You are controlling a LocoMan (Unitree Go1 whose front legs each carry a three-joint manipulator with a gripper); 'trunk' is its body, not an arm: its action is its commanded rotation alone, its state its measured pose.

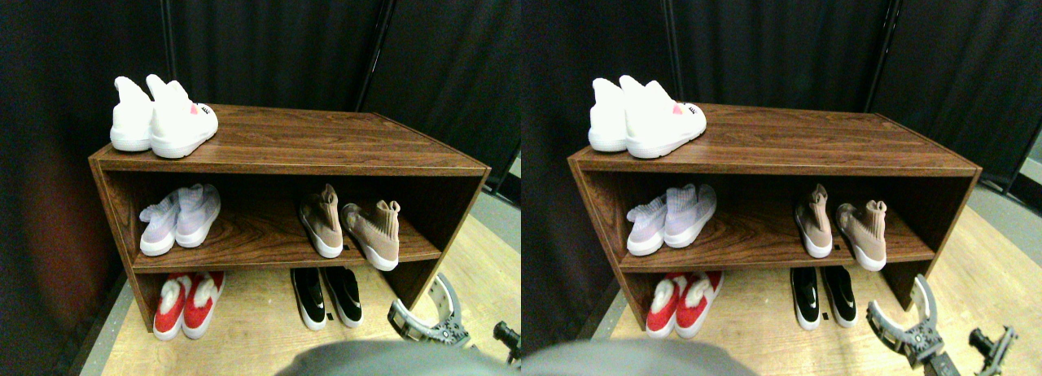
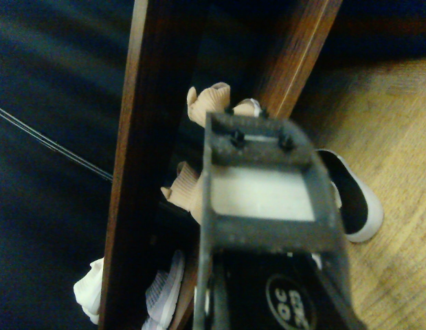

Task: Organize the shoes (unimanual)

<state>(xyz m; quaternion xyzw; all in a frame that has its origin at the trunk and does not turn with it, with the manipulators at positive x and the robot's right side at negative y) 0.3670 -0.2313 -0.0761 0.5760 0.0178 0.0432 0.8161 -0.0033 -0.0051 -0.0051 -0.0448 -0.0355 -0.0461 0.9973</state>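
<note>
Tan shoes point(image 1: 352, 224) sitting on the middle shelf point(image 1: 244, 238) right side, slightly askew, black slip-ons point(image 1: 327, 297) on the floor below, right gripper point(image 1: 423, 315) hanging low nearby, jaws spread wide, holding nothing

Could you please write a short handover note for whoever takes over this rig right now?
Right end effector: low by the shelf's right front corner, holding nothing; it is open.
Wooden shelf: white pair on top at the left.
Middle board: lavender pair side by side at the left; tan pair at the right, splayed, the right shoe turned outward near the board's front edge.
Floor under the shelf: red pair at the left, black pair at the right, both neat.
Done: four pairs look aligned.
Left: probably straightening the tan pair.
</note>
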